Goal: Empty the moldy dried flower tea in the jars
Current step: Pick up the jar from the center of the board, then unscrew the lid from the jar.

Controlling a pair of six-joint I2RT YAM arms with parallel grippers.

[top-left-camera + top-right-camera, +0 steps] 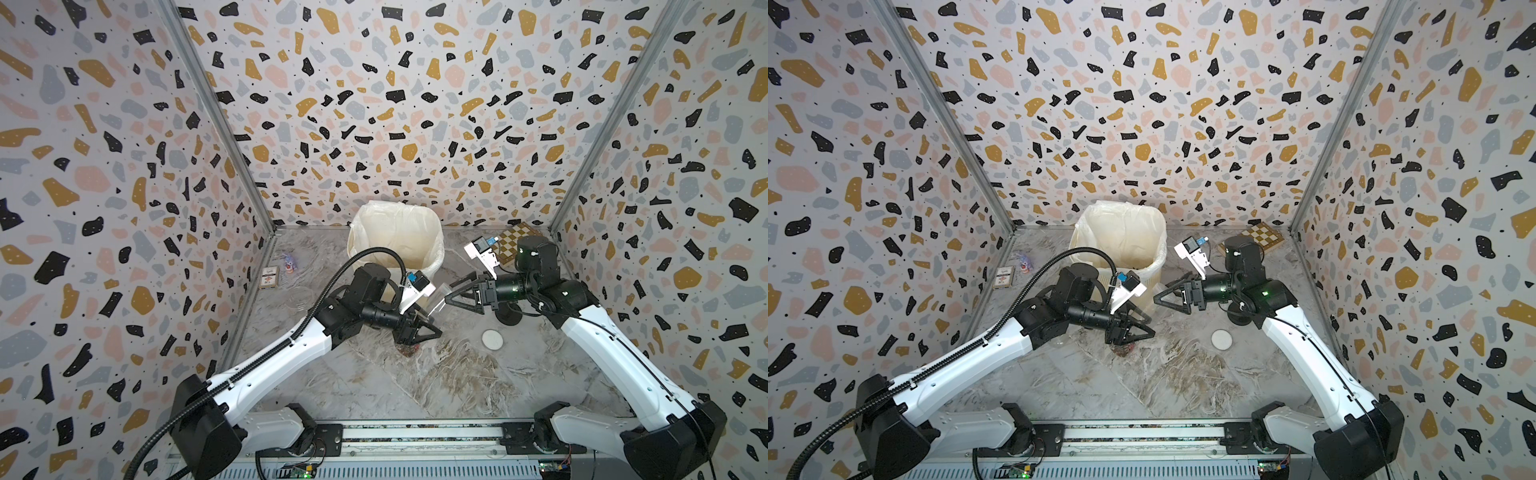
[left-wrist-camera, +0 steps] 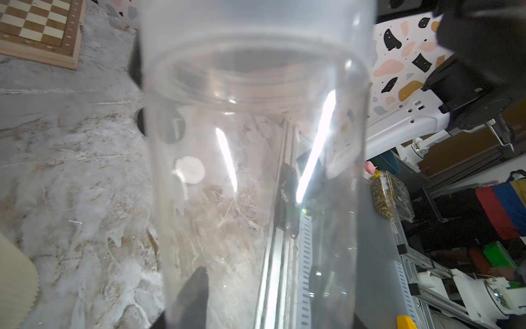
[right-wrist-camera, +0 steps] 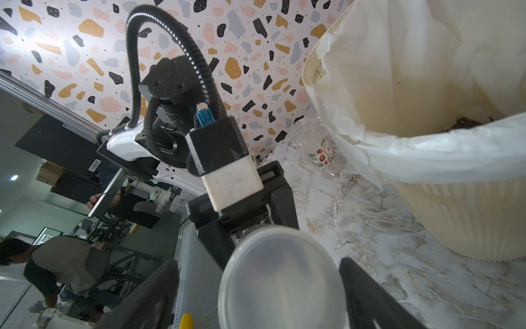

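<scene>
Right wrist view: clear lid (image 3: 281, 279) sits btwn the fingers (image 3: 370, 299) of the right pincer (image 1: 449, 293) w/ a gap each side, so that pincer is wide and gripping nothing. Left pincer (image 1: 422, 328) clamps the tall tube jar (image 2: 256, 171) round its body, lid end aimed at the right arm. That's prob. so one arm steadies while the other works the lid. Lid looks on, so the tube isn't opened yet. Jar is held in the air nr the bin (image 1: 395, 245), handy for tipping.

Left wrist view shows the tube's visible length w/ no tea in it. Both top views show reddish-brown bits (image 1: 409, 351) right under the left pincer: tube's low end or tabletop (image 1: 415, 395), can't tell. Only the right wrist view shows dark bits (image 3: 466, 122) inside the bin, plus the labelled jar (image 3: 318, 148) lying open beside it. Top views add a white lid (image 1: 492, 338) loose on the tabletop.
</scene>
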